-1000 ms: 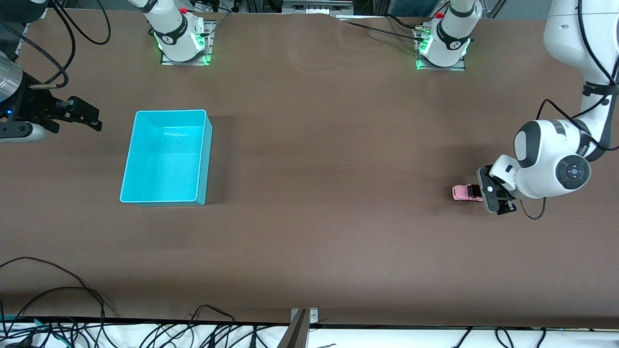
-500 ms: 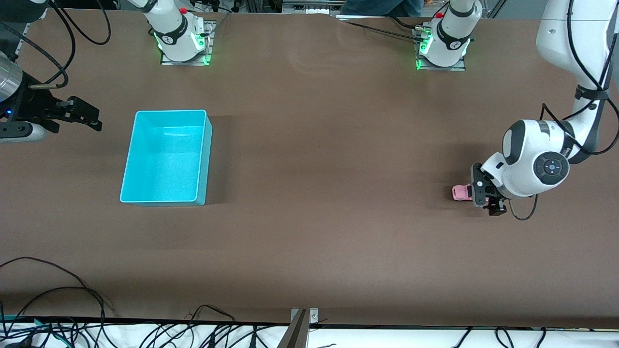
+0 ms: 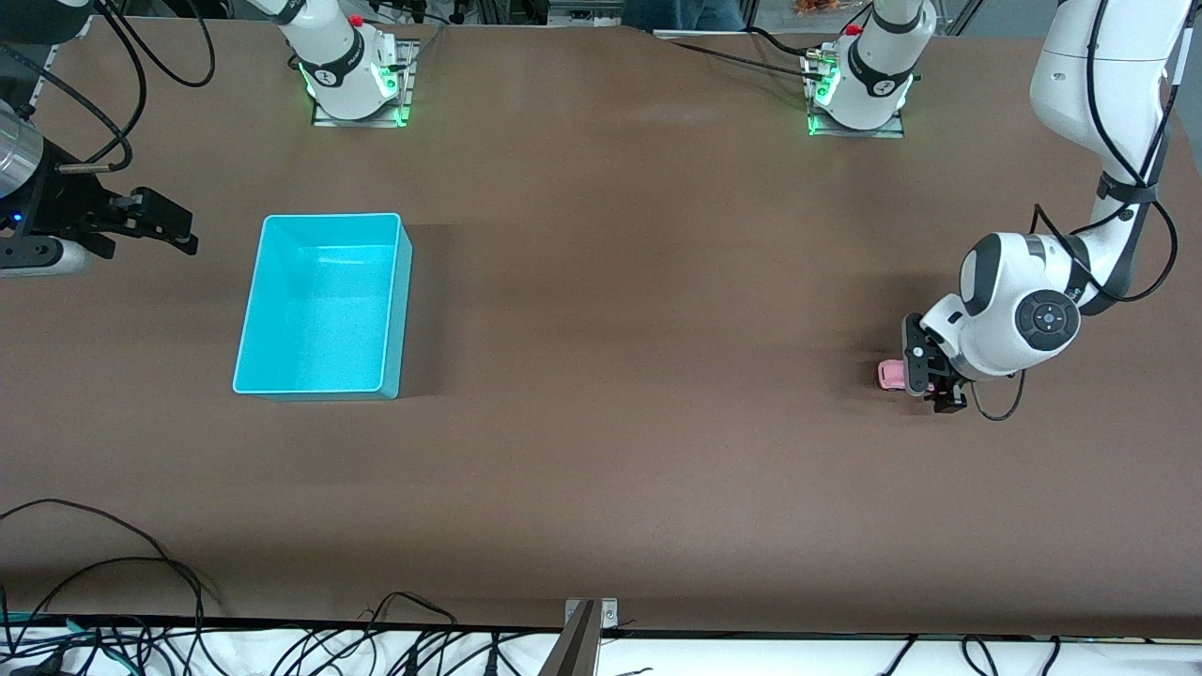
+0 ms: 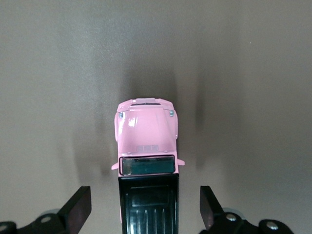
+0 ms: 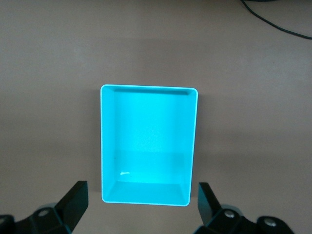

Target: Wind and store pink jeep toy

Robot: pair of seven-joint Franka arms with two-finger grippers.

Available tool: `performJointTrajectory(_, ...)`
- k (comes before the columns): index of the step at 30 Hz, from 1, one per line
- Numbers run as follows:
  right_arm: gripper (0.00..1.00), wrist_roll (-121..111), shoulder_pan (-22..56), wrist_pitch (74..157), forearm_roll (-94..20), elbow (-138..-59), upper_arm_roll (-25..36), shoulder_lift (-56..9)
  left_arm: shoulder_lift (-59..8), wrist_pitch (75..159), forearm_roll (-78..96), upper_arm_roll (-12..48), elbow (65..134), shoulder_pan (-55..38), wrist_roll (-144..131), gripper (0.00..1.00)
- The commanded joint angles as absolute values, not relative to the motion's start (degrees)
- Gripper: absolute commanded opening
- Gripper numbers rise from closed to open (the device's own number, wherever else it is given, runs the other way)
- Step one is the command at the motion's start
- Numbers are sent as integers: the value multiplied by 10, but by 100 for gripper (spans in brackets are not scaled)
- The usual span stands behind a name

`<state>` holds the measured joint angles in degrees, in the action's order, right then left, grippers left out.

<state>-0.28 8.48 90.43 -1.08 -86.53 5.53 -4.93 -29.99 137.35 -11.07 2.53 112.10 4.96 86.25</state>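
Over the last second the left arm has swung its wrist further in toward the table's middle and lowered it, so the left gripper point(image 3: 925, 376) now covers more of the pink jeep toy point(image 3: 890, 375) than it did; only the nose of the car shows past the fingers in the front view. I read this as the final approach to a grasp, with winding and storing both still to come. The jeep stands on its wheels on the table point(image 3: 620, 282) at the left arm's end, at about 3 o'clock from the table's middle in the front view and well apart from the turquoise bin point(image 3: 404, 282), which sits at about 9 o'clock. In the left wrist view the fingers point(image 4: 78, 209) are spread wide on either side of the jeep's black roof, with clear gaps and no contact. The left arm is bent, its wrist tipped down over the toy. The right arm waits; the right gripper point(image 3: 164, 223) hangs at the right arm's end of the table beside the bin, fingers point(image 5: 73, 197) parted and empty.
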Motion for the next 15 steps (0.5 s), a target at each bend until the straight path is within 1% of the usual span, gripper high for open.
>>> performJointTrajectory(1, 100, -8, 84, 891, -2, -853, 55, -50, -307, 1383, -126, 25, 1124, 50, 871, 47)
performJointTrajectory(2, 100, -8, 85, 891, -2, -853, 55, -50, -307, 1383, -126, 25, 1124, 49, 871, 39)
performJointTrajectory(5, 100, -8, 85, 891, -2, -853, 55, -50, -308, 1383, -126, 25, 1124, 48, 871, 23)
performJointTrajectory(7, 100, -8, 85, 891, -2, -853, 55, -50, -308, 1383, -126, 25, 1124, 48, 871, 15)
performJointTrajectory(10, 100, -8, 84, 891, -2, -853, 55, -50, -308, 1383, -126, 25, 1123, 49, 872, 12)
performJointTrajectory(15, 100, -8, 85, 891, -2, -853, 55, -50, -308, 1383, -126, 25, 1124, 54, 872, 11)
